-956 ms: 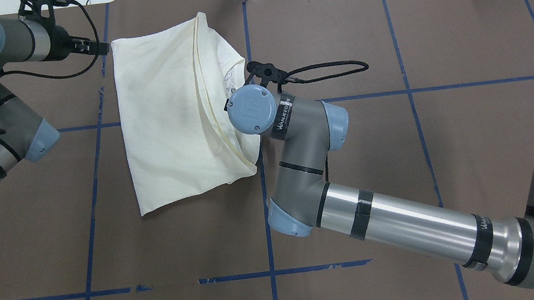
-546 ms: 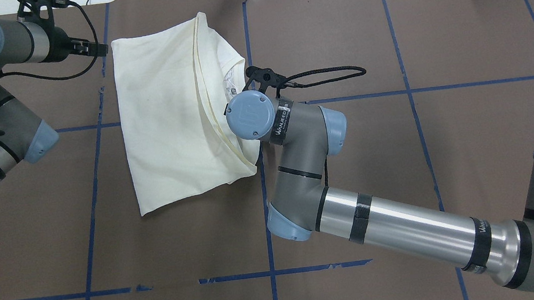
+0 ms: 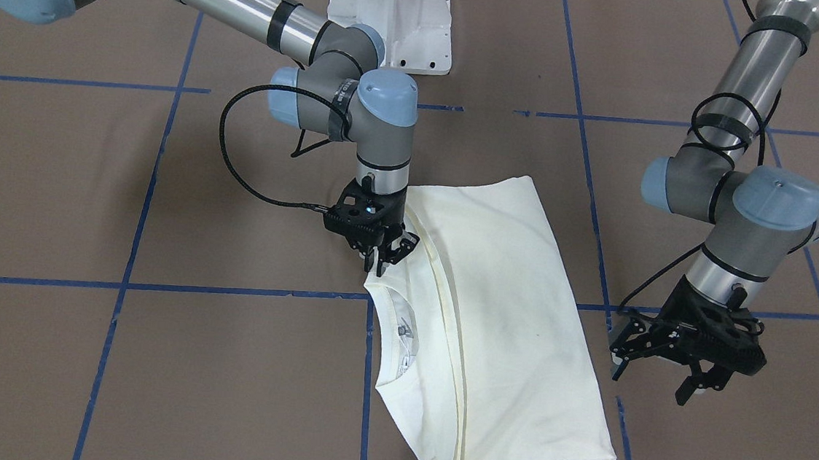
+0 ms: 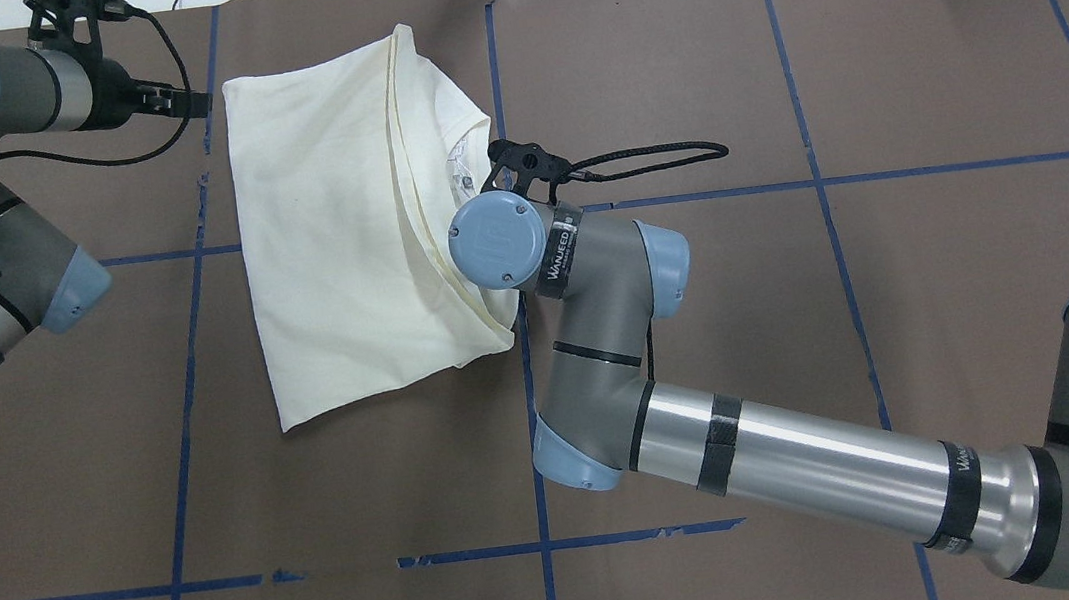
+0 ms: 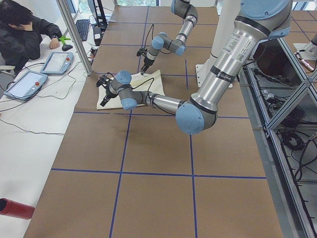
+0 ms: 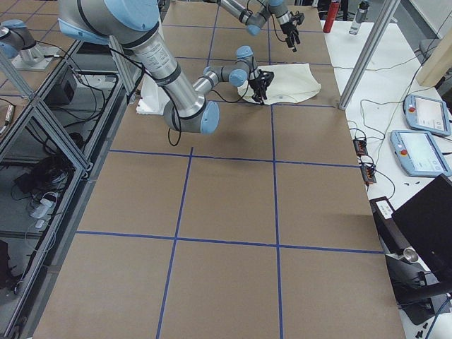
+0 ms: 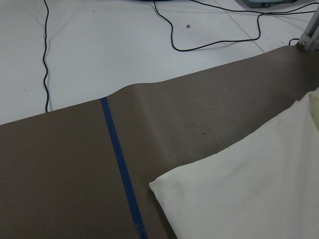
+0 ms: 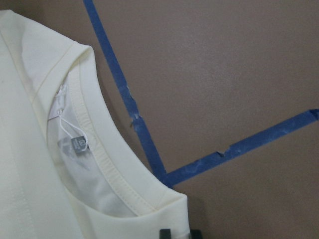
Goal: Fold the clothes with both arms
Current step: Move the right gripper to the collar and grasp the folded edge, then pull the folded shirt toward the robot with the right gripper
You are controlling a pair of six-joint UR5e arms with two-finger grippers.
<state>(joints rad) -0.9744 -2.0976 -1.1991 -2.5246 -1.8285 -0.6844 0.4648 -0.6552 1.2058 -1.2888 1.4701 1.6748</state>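
Note:
The cream shirt [image 3: 512, 318] lies folded on the brown table with its plain side up and the ribbed collar [image 8: 107, 164] and inner label showing at one edge. My right gripper [image 3: 383, 261] stands over the shoulder corner beside the collar. Its fingertips [image 8: 165, 234] are close together with the cloth's corner between them, still closing on the shirt. My left gripper [image 3: 649, 384] hovers open just off the shirt's opposite side, near a far corner [image 7: 164, 186], with nothing in it. In the overhead view the right wrist [image 4: 500, 242] hides its own gripper.
Blue tape lines [image 4: 530, 421] cross the brown table cover. The white pedestal base [image 3: 390, 16] sits at the robot's edge. A person [image 5: 22, 32] sits at a side table with tablets, beyond a metal post [image 5: 74, 37]. Cables lie on the floor past the far edge [image 7: 199, 40].
The right wrist has shifted a little toward the robot's base over the collar. The left gripper has drawn slightly away from the shirt's corner. The shirt has not moved.

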